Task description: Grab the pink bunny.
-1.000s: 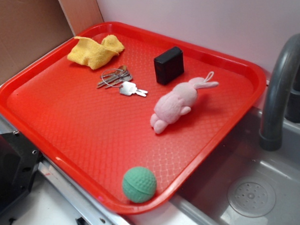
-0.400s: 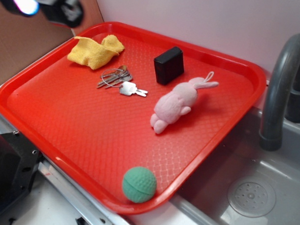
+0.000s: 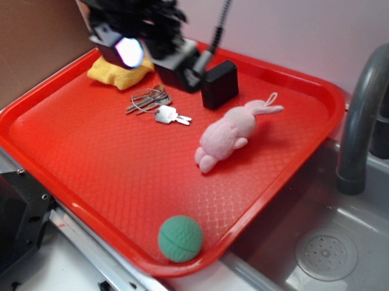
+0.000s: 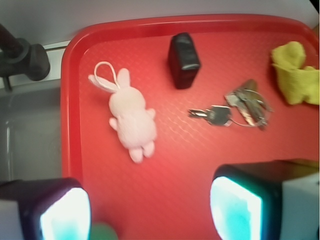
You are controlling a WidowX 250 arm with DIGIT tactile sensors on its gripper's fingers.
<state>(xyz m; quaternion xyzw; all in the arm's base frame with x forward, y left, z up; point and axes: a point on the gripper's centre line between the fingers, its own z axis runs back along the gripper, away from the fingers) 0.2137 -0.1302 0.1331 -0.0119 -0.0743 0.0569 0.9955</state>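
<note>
— what's carrying everything here?

— a red tray [image 3: 66, 154] with a raised rim and a fine diamond texture, sitting beside a grey sink [image 3: 344, 253].

— and what lies on it?

— a pink bunny [image 3: 228, 132] on its side right of the middle, ears toward the far right corner, apart from everything else. a black box [image 3: 219, 84] stands just behind it, near but not touching.

— anything more?

— a bunch of keys [image 3: 156, 106] left of the box, and a yellow cloth [image 3: 117, 71] crumpled in the far left corner, partly hidden in the exterior view. a green dimpled ball [image 3: 180, 238] rests against the near rim, well apart from the rest.
</note>
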